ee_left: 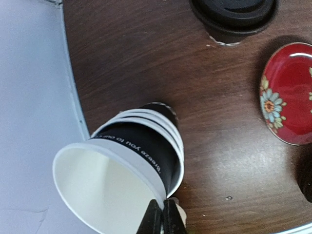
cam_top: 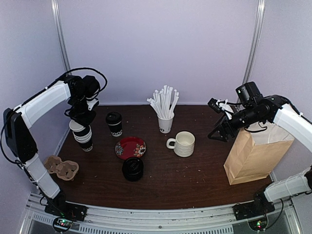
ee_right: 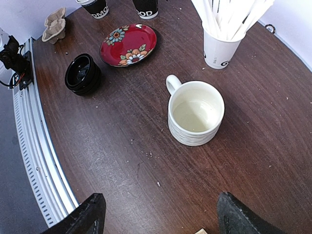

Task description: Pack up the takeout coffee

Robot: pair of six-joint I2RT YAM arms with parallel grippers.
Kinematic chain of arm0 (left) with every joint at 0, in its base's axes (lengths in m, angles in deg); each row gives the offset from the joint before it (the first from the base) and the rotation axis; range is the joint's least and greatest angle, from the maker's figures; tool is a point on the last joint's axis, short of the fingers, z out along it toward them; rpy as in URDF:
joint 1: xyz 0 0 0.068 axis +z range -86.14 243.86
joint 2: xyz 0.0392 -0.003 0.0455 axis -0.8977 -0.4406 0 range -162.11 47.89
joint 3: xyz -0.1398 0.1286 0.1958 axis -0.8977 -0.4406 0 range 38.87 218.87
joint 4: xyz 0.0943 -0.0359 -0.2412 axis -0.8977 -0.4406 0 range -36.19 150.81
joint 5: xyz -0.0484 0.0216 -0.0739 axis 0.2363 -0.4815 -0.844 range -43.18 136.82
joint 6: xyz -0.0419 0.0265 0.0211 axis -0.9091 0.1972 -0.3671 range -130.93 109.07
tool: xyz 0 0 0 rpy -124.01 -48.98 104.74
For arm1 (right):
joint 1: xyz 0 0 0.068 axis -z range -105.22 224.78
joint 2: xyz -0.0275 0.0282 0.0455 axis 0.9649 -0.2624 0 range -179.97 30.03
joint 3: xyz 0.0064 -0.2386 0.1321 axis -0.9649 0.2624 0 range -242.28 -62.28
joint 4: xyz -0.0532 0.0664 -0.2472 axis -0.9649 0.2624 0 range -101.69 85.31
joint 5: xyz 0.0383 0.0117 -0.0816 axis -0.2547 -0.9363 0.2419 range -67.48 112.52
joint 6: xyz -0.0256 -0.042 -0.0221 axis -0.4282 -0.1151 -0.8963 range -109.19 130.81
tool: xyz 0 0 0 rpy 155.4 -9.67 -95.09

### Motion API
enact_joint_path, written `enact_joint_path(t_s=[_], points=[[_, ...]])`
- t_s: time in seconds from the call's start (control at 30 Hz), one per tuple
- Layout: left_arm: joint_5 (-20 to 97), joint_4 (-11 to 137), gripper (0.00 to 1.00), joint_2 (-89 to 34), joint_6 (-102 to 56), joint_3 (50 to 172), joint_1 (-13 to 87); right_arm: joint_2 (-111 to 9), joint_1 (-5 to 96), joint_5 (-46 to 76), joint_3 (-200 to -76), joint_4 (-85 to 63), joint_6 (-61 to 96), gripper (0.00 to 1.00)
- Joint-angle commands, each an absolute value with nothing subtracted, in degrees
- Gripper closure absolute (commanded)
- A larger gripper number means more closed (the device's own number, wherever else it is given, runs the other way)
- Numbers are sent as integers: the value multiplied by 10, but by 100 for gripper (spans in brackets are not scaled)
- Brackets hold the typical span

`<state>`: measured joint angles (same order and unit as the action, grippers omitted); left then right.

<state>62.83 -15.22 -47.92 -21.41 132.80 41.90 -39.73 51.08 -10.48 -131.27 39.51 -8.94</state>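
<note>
Cut off: your left gripper (ee_left: pixel 162 210), at frame bottom, pinches the rim of the cup stack (ee_left: pixel 131 161) beside the edge of the table (ee_left: pixel 146 58).
Room: right gripper (ee_right: pixel 158 214), fingers spread, over bare table.

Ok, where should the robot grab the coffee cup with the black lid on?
Probably the paper wall just below the lid of the lidded cup, jaws coming down from above, one each side. It stands upright and round with nothing over it, while the red plate sits close on its near side.
</note>
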Motion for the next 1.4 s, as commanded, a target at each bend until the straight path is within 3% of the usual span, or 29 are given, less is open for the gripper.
enact_joint_path(t_s=[0.0,0.07,0.23,0.77,1.1,1.37], points=[[728,-190,100,-499,-226,1364,420,-389,515,-105,-1313,388,-92,18],[598,-189,100,-502,-219,1389,434,-389,515,-107,-1313,388,-91,18],[678,-199,100,-514,-226,1415,407,-388,516,-108,-1312,387,-91,18],[698,-309,100,-513,-222,1603,389,-389,516,-111,-1313,387,-91,18],[567,-264,100,-546,-195,1670,134,-391,517,-100,-1317,388,-89,18],[530,-233,100,-610,-185,1676,6,-390,550,-69,-1338,398,-75,18]])
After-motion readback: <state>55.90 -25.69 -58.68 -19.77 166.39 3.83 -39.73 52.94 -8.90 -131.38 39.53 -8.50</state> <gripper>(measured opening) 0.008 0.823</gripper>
